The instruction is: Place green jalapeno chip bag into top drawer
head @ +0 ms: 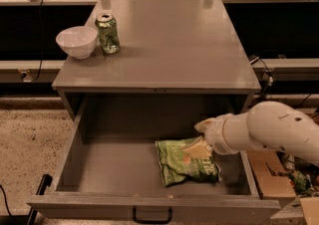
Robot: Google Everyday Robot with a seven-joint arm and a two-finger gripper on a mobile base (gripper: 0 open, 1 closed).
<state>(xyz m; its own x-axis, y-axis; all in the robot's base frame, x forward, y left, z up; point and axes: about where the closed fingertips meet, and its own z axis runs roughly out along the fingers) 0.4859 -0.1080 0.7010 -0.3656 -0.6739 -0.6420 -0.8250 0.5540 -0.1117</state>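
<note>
The green jalapeno chip bag (185,161) lies flat on the floor of the open top drawer (114,169), right of its middle and near the front. My gripper (200,137) reaches in from the right, just above the bag's upper right corner. Its tan fingers (203,125) stand apart, and the lower one overlaps the bag's edge without pinching it. The white arm (274,132) crosses over the drawer's right wall. The drawer's black handle (152,215) shows at the bottom.
On the grey cabinet top (169,45) stand a white bowl (77,41) and a green soda can (107,33) at the back left. A cardboard box (271,176) and clutter sit on the floor to the right of the drawer.
</note>
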